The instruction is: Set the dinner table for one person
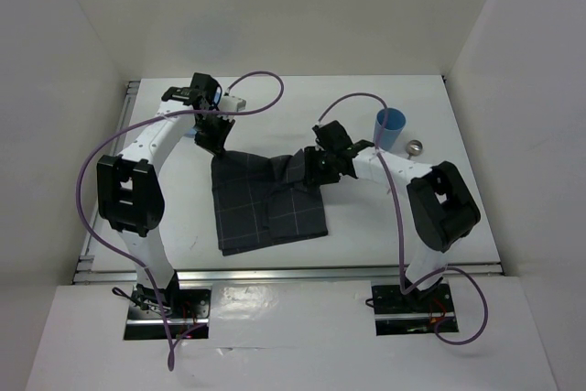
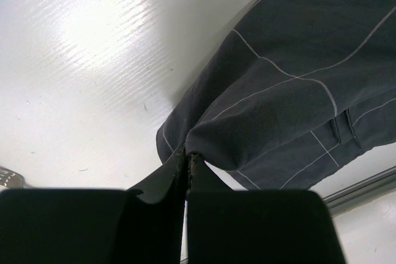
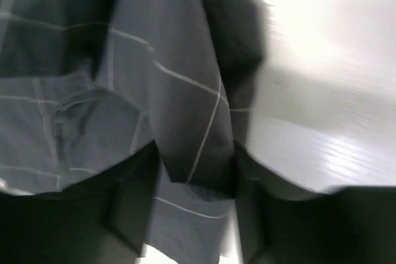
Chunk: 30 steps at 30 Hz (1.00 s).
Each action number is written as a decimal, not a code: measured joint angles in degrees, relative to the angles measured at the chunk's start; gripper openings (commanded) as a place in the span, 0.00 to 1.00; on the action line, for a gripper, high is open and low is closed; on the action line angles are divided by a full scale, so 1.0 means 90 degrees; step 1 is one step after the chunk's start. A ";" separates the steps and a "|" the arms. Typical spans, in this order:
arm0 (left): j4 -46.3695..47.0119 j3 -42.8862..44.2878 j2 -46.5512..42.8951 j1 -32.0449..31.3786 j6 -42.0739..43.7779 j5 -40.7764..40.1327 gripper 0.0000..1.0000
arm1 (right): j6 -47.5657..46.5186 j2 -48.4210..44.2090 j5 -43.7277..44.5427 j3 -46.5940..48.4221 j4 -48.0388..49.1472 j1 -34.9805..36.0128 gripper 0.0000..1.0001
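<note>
On the white dinner table (image 1: 275, 103) lies a dark grey grid-lined cloth mat (image 1: 261, 203), its far edge rumpled and lifted. My left gripper (image 1: 216, 140) is shut on the mat's far left corner. In the left wrist view the cloth (image 2: 291, 78) bunches right at the closed gripper tips (image 2: 187, 153) above the tabletop (image 2: 80, 60). My right gripper (image 1: 320, 168) is at the raised far right corner. In the blurred right wrist view a fold of the mat (image 3: 185, 91) hangs between the parted fingers of the gripper (image 3: 195, 146), filling most of the gap.
A blue cup (image 1: 389, 127) stands at the far right of the table, with a small shiny metal object (image 1: 415, 146) just beside it. White walls enclose the table on three sides. An aluminium rail (image 1: 293, 272) runs along the near edge.
</note>
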 measured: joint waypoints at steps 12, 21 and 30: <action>-0.0073 0.0066 -0.0027 0.0078 0.0005 0.0000 0.00 | -0.0165 -0.0209 -0.0850 -0.0112 0.0075 -0.0338 0.00; -0.1076 0.2905 -0.0386 0.0755 0.0158 0.0070 0.00 | -0.0947 -0.1428 -0.0124 0.2450 -0.2346 -0.1061 0.00; -0.1741 0.2450 -0.3145 0.0476 0.0493 0.0126 0.00 | -0.1302 -0.2426 -0.0083 0.3728 -0.4243 -0.0894 0.00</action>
